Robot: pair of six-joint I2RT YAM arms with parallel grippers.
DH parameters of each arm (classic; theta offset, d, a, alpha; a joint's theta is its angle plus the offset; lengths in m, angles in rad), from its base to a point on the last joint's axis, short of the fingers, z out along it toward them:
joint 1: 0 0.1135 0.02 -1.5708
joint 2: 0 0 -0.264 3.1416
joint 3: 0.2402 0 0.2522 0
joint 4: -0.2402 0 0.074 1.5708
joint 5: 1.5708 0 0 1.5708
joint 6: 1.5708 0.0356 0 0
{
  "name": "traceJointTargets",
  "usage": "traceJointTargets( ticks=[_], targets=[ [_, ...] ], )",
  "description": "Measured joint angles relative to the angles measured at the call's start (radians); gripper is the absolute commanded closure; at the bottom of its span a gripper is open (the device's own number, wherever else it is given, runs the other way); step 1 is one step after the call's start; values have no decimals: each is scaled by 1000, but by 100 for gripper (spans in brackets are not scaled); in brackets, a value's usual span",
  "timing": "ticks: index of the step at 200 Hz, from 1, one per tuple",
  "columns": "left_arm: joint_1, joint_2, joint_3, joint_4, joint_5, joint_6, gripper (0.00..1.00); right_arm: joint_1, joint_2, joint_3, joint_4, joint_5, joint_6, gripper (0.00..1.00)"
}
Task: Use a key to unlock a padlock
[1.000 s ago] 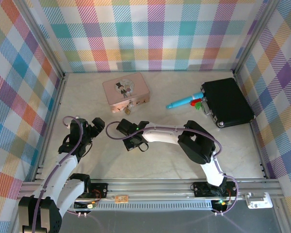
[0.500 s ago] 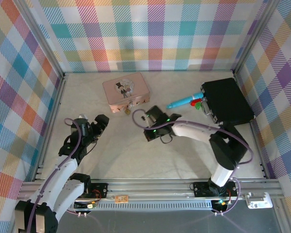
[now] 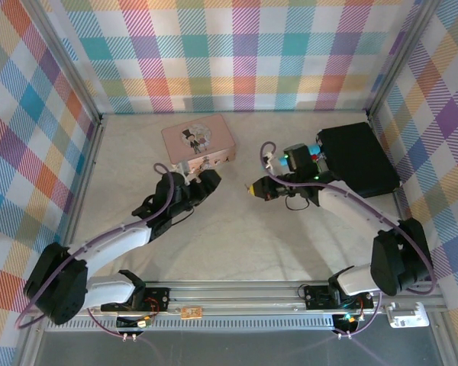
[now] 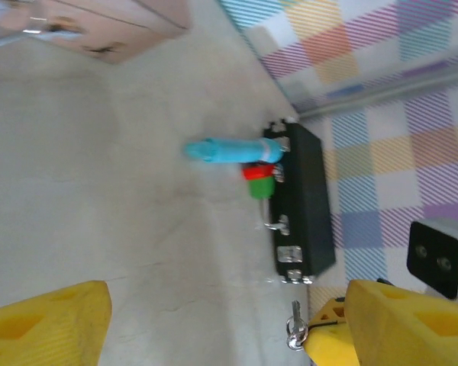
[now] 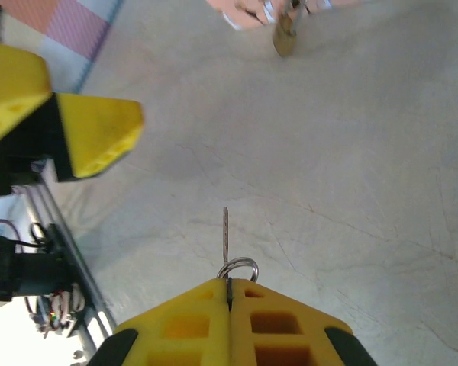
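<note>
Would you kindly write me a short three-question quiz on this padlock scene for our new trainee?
1. True or false: the right gripper grips the key.
2. Fill in: the jaws of the left gripper stand ___.
3. The padlock hangs: A) at the front of the pink tin; B) in the left gripper; C) in the right gripper.
Key: 1 true; 2 open; 3 A.

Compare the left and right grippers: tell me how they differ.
The left gripper stands open and empty; the right gripper is shut on the key, blade pointing out. In the top view the left gripper sits close by the pink tin; the right gripper is farther right. Both have yellow fingers.
</note>
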Motion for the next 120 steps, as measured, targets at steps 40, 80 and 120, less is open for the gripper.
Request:
traceJointTargets(
  ticks=[40, 80, 120],
  targets=[
    [-53, 113, 63, 209, 53, 34, 24, -95, -38, 0, 60, -164, 2, 100],
    [-85, 154, 121, 309, 97, 89, 25, -123, -37, 0, 119, -276, 20, 100],
    [-96, 180, 151, 340, 122, 122, 30, -128, -37, 0, 150, -338, 32, 100]
  ],
)
